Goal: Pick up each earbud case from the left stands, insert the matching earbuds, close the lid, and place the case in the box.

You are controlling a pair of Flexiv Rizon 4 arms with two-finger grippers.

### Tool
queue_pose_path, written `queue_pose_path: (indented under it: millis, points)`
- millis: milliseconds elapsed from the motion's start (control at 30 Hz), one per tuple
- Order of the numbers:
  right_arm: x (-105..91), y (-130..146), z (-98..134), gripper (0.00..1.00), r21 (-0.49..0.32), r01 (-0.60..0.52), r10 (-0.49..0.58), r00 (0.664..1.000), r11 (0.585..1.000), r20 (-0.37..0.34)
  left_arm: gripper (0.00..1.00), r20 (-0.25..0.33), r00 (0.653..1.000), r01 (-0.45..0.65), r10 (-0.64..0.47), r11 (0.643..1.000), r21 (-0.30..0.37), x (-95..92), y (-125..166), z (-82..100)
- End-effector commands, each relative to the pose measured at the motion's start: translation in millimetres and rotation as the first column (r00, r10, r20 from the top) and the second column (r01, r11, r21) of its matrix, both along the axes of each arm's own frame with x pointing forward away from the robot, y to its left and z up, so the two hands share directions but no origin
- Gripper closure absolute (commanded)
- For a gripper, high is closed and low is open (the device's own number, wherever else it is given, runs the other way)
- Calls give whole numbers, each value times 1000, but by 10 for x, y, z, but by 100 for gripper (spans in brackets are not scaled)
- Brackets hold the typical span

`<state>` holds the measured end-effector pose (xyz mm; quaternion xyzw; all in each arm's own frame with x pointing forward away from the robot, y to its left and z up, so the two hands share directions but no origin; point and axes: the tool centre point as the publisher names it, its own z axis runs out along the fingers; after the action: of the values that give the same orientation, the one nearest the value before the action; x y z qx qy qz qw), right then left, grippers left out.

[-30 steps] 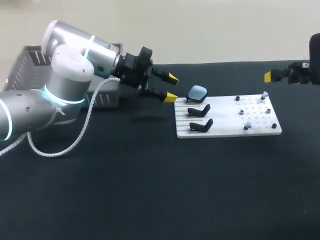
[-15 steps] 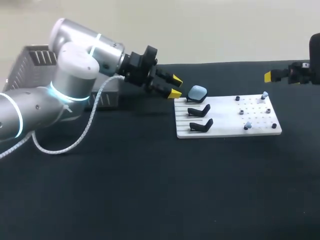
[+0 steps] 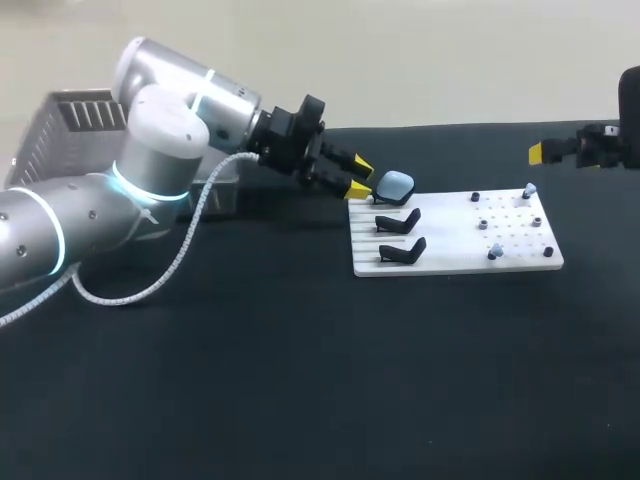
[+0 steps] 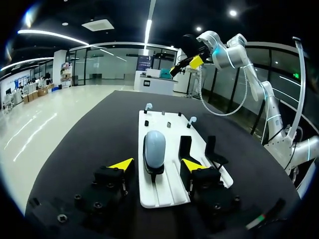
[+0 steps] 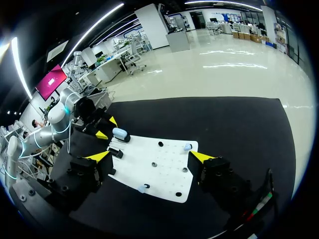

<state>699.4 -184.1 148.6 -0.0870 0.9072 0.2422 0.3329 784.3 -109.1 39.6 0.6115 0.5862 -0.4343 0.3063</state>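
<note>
The earbud case [image 3: 396,184] is small, round and light blue, and its lid looks shut. It sits on the far black stand [image 3: 384,200], at the left end of a white board [image 3: 520,262]. Two more black stands are lined up beside it, one in the middle [image 3: 398,220] and one at the near edge [image 3: 402,250]. Two tiny light blue earbuds stand on the right part of the board, one at the far corner [image 3: 528,189] and one by the near edge [image 3: 494,254]. The box [image 3: 70,125] is a grey basket with slatted walls. It is at the far left of the counter, well apart from the board.

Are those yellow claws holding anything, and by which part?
Nothing held: left pincer open just short of the blue case, right pincer open, empty.
</note>
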Motion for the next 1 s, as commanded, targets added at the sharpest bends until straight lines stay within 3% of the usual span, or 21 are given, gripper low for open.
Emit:
queue_pose_path:
  millis: [33, 567, 1000]
  points:
    - [-6, 0, 6, 0, -2, 1, -1, 1000, 1000, 0, 36, -3, 1000, 9, -9, 1000, 11, 42, -41, -3]
    - [-6, 0, 6, 0, -2, 1, -1, 1000, 1000, 0, 38, 2, 999, 36, -36, 999, 30, 24, -140, -18]
    - [-6, 0, 6, 0, -2, 1, -1, 1000, 1000, 0, 51, 15, 1000, -3, 2, 998, 66, -4, -136, -24]
